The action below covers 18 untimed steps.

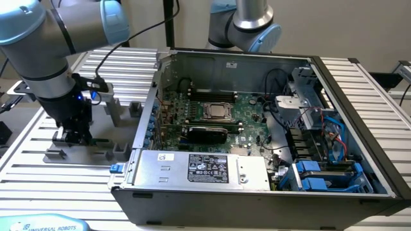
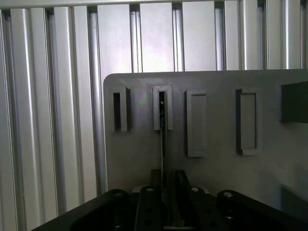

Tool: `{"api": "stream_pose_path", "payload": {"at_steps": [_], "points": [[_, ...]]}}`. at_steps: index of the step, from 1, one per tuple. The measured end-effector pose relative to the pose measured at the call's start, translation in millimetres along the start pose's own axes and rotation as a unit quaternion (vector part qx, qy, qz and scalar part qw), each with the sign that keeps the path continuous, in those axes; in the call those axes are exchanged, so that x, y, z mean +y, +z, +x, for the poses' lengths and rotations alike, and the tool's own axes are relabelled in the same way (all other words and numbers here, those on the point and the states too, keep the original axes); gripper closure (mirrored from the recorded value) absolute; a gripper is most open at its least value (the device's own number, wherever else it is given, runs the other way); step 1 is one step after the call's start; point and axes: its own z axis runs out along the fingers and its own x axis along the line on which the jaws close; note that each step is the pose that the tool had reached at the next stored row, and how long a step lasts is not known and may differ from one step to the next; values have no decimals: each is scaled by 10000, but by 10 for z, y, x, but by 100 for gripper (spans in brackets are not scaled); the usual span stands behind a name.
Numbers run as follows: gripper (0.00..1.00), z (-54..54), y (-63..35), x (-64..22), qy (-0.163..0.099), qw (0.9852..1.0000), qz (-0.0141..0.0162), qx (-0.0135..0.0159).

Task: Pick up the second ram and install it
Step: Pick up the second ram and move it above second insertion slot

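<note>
The second ram (image 2: 162, 139) stands on edge as a thin dark-green stick, its far end in a narrow slot of the grey holder plate (image 2: 216, 125). My gripper (image 2: 165, 177) sits over its near end, with a dark finger on each side of the stick, not closed on it. In the exterior view the gripper (image 1: 76, 137) is low over that holder plate (image 1: 80, 155), on the slatted table at the exterior view's left of the open computer case (image 1: 192, 192).
Inside the case lie the motherboard (image 1: 247, 120), its processor socket (image 1: 217, 111), long black memory slots (image 1: 209, 92) and a black card (image 1: 205, 132). The power supply (image 1: 205, 169) fills the near side. A second arm (image 1: 247, 21) stands behind the case. Grey blocks (image 1: 115, 110) rise from the holder.
</note>
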Motion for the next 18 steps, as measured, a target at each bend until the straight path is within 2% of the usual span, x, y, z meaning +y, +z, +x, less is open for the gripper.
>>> {"api": "stream_pose_path", "payload": {"at_steps": [4, 5, 6, 7, 8, 18], "points": [[73, 7, 0, 1, 0, 10000, 0, 0], [75, 10, 0, 1, 0, 10000, 0, 0], [82, 12, 0, 1, 0, 10000, -1, 0], [82, 14, 0, 1, 0, 10000, -1, 0], [86, 17, 0, 0, 0, 10000, -1, 0], [86, 27, 1, 0, -12, 10000, -1, -3]]}}
